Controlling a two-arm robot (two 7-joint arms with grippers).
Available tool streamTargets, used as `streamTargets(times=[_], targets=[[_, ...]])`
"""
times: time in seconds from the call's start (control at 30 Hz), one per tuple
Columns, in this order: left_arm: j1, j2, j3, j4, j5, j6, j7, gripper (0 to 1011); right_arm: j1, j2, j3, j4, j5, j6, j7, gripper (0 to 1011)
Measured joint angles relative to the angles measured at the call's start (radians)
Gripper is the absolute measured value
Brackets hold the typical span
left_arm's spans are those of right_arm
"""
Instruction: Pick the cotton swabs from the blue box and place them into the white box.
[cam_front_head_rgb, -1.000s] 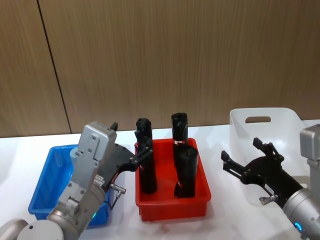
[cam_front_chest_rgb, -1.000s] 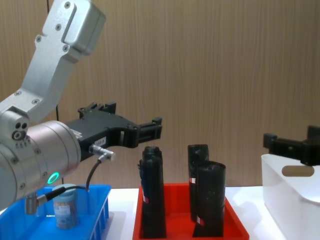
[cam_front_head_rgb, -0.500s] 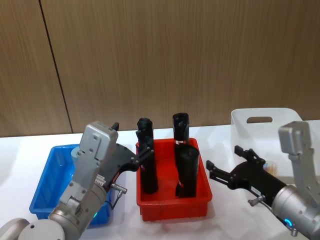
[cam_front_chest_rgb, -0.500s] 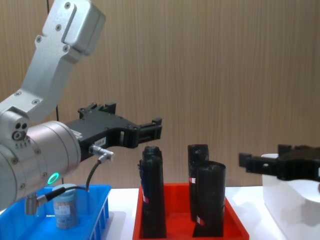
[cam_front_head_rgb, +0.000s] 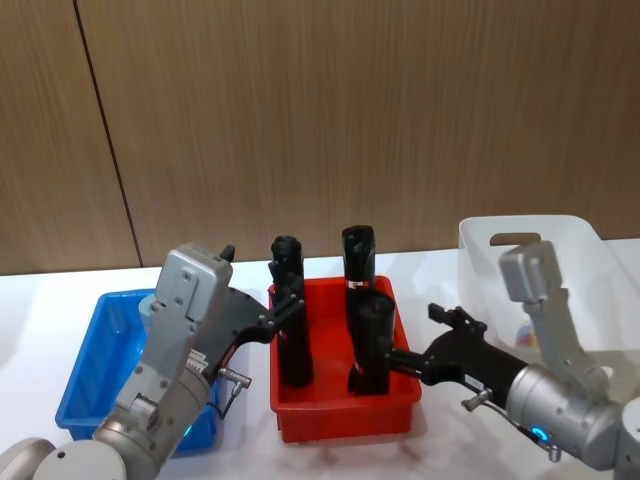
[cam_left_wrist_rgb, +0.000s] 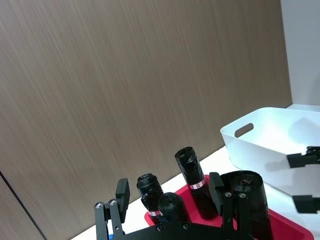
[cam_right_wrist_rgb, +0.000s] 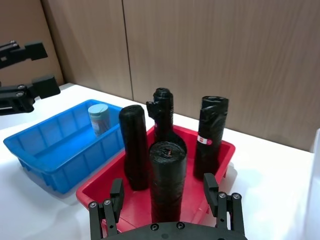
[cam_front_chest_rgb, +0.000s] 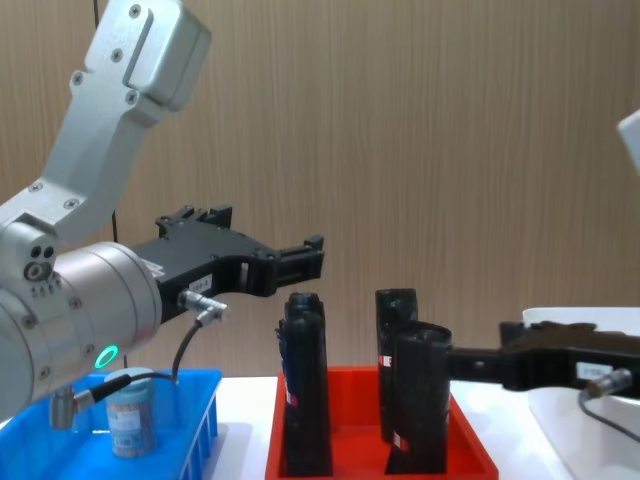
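Swung leftward since a second ago: right tool (cam_front_head_rgb: 412, 340), fingers spread apart, now low centre-right of the head view, reaching over the red bin (cam_front_head_rgb: 345, 405) beside the black wrapped rolls (cam_front_head_rgb: 372, 340). Left tool (cam_front_chest_rgb: 300, 258) unmoved, also spread, empty, raised at centre-left. Cotton swabs tub (cam_front_chest_rgb: 130, 412) upright, long axis vertical, short cylinder with pale lid and clear labelled wall, inside the glossy blue box (cam_front_chest_rgb: 195, 425) at lower left. Smooth white box (cam_front_head_rgb: 575, 270) far right on the tabletop (cam_front_head_rgb: 440, 440).

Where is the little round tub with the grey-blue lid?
The cotton swab tub stands in the blue box, on the robot's left, beside the red bin.
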Motion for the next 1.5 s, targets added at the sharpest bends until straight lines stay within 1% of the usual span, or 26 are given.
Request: streamTargets(times=[0.23,0.4,0.67,1.07,1.13,1.2,1.23,1.3,1.37,1.43,1.47,1.5], targets=[[0.000,0.000,0.000,0.000,0.000,0.000,0.000,1004,0.053,-0.030,-0.017,0.074,-0.030,0.005,0.029,1002],[0.000,0.000,0.000,0.000,0.000,0.000,0.000,1004,0.082,-0.048,-0.026,0.115,-0.045,0.005,0.039,1002],[0.000,0.000,0.000,0.000,0.000,0.000,0.000,1004,0.128,-0.074,-0.037,0.182,-0.067,-0.005,0.044,1002],[0.000,0.000,0.000,0.000,0.000,0.000,0.000,1004,0.184,-0.104,-0.046,0.271,-0.083,-0.021,0.036,996],[0.000,0.000,0.000,0.000,0.000,0.000,0.000,1004,0.190,-0.107,-0.047,0.281,-0.084,-0.022,0.034,945],[0.000,0.000,0.000,0.000,0.000,0.000,0.000,1004,0.194,-0.109,-0.047,0.288,-0.085,-0.024,0.033,921],[0.000,0.000,0.000,0.000,0.000,0.000,0.000,1004,0.199,-0.112,-0.048,0.296,-0.087,-0.026,0.032,871],[0.000,0.000,0.000,0.000,0.000,0.000,0.000,1004,0.203,-0.113,-0.048,0.303,-0.088,-0.027,0.031,839],[0.000,0.000,0.000,0.000,0.000,0.000,0.000,1004,0.208,-0.116,-0.049,0.310,-0.090,-0.029,0.030,769],[0.000,0.000,0.000,0.000,0.000,0.000,0.000,1004,0.211,-0.117,-0.049,0.314,-0.090,-0.030,0.030,732],[0.000,0.000,0.000,0.000,0.000,0.000,0.000,1004,0.213,-0.118,-0.049,0.317,-0.090,-0.030,0.029,679],[0.000,0.000,0.000,0.000,0.000,0.000,0.000,1004,0.215,-0.118,-0.049,0.319,-0.090,-0.031,0.029,652]])
